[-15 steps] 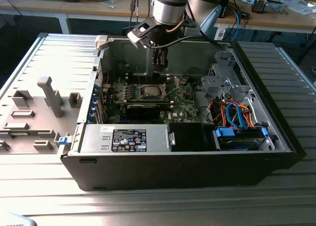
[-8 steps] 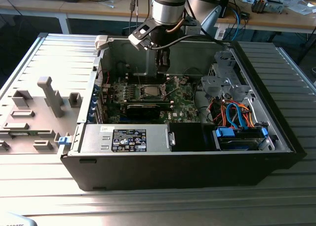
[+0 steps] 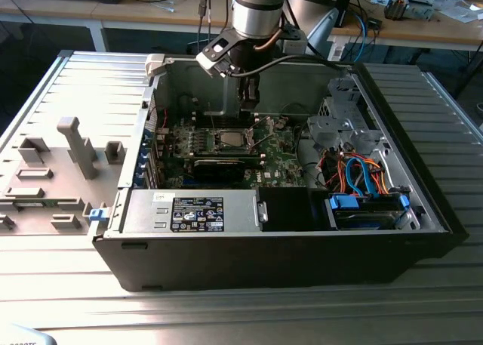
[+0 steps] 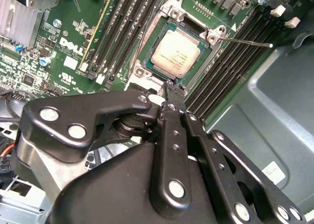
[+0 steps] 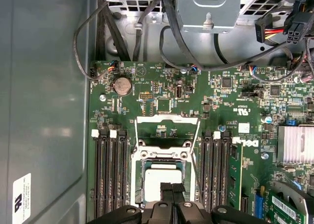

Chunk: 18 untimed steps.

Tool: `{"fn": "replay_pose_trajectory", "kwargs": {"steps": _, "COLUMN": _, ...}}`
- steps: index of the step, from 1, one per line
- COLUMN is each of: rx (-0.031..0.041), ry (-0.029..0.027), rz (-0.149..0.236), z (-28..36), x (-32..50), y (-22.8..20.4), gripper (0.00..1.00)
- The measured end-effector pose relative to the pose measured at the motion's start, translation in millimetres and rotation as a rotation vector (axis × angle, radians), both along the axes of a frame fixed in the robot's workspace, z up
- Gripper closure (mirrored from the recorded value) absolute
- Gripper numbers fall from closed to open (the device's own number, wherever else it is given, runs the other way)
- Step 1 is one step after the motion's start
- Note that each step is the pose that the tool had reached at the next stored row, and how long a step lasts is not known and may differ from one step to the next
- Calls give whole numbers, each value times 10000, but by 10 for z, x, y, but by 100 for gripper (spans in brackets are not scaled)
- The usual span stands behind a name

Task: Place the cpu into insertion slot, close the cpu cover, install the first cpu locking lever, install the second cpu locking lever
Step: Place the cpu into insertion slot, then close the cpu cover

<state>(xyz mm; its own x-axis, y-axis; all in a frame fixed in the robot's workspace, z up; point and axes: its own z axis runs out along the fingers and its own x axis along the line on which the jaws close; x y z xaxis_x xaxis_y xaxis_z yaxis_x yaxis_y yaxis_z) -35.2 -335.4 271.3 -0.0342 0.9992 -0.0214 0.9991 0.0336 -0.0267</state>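
Silver-grey flat square cpu point(image 5: 164, 180) sat in the dark silver-rimmed insertion slot point(image 5: 137, 160), thin silver window-frame cpu cover point(image 5: 167, 119) tipped open beyond it, black gripper point(image 5: 171, 187) w/ fingers together over the cpu's edge, so closing the cpu cover prob. wanted a gentle push w/o nudging the cpu.

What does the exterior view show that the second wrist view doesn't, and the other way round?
Exterior view, not the second wrist view: the whole open computer case, the labelled power-supply box, the blue and orange cables and the arm reaching in from above.
Second wrist view, not the exterior view: the black link bars with their round silver pins, seen close.
Both: the cpu lying in the insertion slot on the green board, with the shut gripper by the slot's edge.
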Motion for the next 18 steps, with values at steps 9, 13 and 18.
{"fn": "replay_pose_trajectory", "kwargs": {"steps": 9, "rx": 3, "ry": 0, "rz": 2, "z": 1, "x": 0, "y": -1, "gripper": 89}}
{"fn": "replay_pose_trajectory", "kwargs": {"steps": 13, "rx": 0, "ry": 1, "rz": 2, "z": 1, "x": 2, "y": -1, "gripper": 89}}
{"fn": "replay_pose_trajectory", "kwargs": {"steps": 18, "rx": -54, "ry": 0, "rz": 2, "z": 1, "x": 82, "y": -7, "gripper": 89}}
